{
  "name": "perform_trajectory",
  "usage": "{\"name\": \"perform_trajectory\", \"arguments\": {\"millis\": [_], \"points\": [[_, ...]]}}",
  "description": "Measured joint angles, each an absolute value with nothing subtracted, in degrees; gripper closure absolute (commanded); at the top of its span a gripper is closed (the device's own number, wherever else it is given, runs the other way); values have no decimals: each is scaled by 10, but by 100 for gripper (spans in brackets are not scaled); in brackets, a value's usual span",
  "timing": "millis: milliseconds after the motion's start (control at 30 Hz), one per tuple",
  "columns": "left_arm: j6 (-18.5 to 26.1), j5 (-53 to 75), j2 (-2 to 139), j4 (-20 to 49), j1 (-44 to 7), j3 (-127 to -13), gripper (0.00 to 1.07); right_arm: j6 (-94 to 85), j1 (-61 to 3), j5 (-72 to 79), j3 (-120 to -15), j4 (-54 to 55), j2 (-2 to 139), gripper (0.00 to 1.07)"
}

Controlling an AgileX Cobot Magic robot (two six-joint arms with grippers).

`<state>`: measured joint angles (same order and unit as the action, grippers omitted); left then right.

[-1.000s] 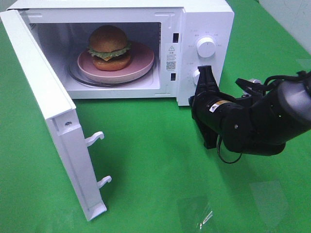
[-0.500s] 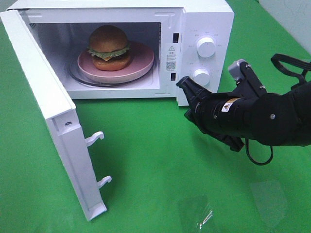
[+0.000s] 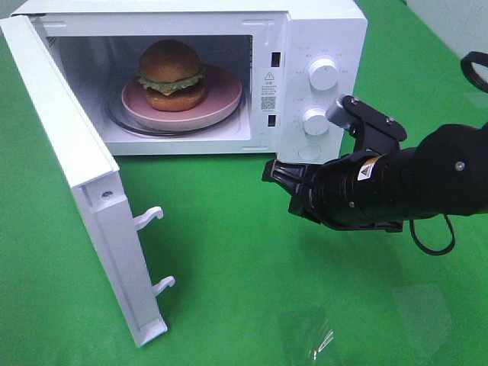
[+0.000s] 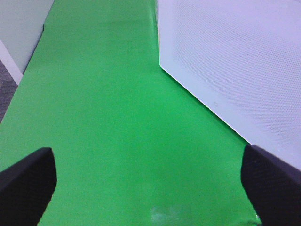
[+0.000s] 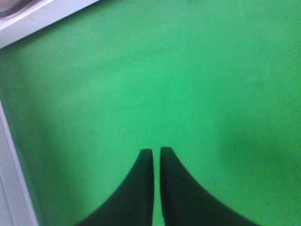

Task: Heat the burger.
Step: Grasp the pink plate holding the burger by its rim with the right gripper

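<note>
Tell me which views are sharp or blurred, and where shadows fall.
Exterior high: sharp, evenly lit; the burger sits in a dimmer microwave cavity, the door shades the green cloth. Left wrist: soft, left gripper's fingers dark, blurred. Right wrist: soft, right gripper's fingers silhouetted.

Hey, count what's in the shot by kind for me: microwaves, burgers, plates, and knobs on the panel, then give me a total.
microwave: 1
burger: 1
plate: 1
knobs: 2
total: 5
</note>
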<state>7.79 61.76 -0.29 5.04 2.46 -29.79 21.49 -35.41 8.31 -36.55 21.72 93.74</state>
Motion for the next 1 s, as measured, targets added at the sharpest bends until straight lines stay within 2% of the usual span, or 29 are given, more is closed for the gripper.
{"name": "perform_trajectory", "arguments": {"millis": [433,733,767,1000], "points": [[78,618,-3,50,25,-298,7,91,-354,-75,-383,203,886,99],[78,618,-3,50,25,-298,7,75,-354,-265,-463,43,878,96],[78,618,-3,50,25,-298,7,75,-354,-304,-481,0,878,96],[78,618,-3,50,25,-298,7,42,-354,-395,-544,-65,878,95]]}}
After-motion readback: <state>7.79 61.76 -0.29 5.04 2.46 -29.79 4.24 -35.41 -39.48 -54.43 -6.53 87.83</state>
